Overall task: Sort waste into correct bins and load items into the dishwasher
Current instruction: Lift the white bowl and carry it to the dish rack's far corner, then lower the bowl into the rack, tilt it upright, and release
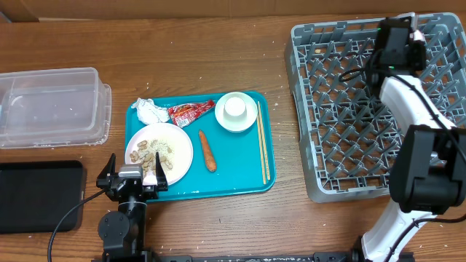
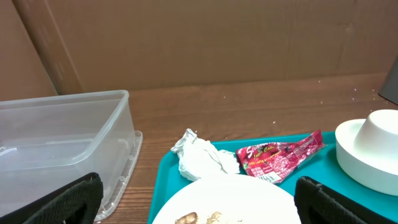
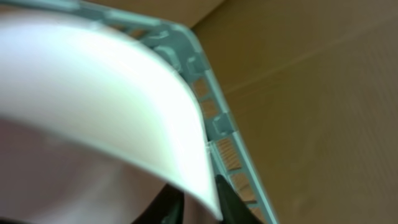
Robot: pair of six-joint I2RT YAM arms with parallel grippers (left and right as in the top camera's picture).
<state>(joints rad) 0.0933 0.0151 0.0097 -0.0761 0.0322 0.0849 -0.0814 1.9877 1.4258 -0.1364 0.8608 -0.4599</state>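
Snack wrapper [image 2: 281,157], red, white script unreadable

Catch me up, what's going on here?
The right gripper is at the far corner of the dish rack with the rim of a white bowl between its fingers; whether it grips is unclear. The left gripper hangs open at the near edge of the plate of food scraps on the teal tray. The napkin, wrapper, carrot stick and chopsticks lie there too.

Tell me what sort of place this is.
Probably a mock dish-clearing station rather than a real kitchen: a used teal meal tray, a grey dish rack and a clear plastic tub are set out on a bare wooden table.
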